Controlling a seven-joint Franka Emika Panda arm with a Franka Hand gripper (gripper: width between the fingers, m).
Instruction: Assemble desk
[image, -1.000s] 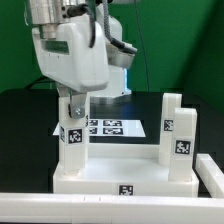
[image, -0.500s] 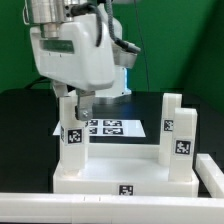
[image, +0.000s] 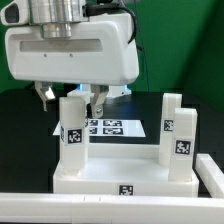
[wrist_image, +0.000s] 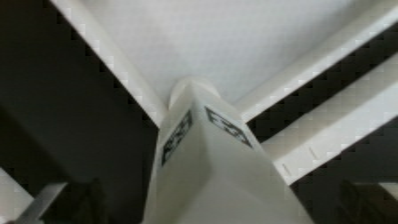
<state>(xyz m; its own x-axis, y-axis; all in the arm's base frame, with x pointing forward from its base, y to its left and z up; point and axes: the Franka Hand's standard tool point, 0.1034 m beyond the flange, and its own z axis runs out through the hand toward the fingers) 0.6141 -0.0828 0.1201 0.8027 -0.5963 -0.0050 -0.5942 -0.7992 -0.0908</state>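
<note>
On the black counter (image: 25, 130), the desk (image: 125, 170) lies legs-up with the released hand (image: 72, 97) straddling its near-left leg (image: 72, 125), fingers apart and clear; closing off-centre could, I judge, tilt the leg in its socket.

arm (image: 70, 45): big, white and shiny, with round corners
top of arm: grey metal part with ridges
cable: thin and black, behind the arm
fingers (image: 44, 95): small, dark grey, sticking out under the arm
</note>
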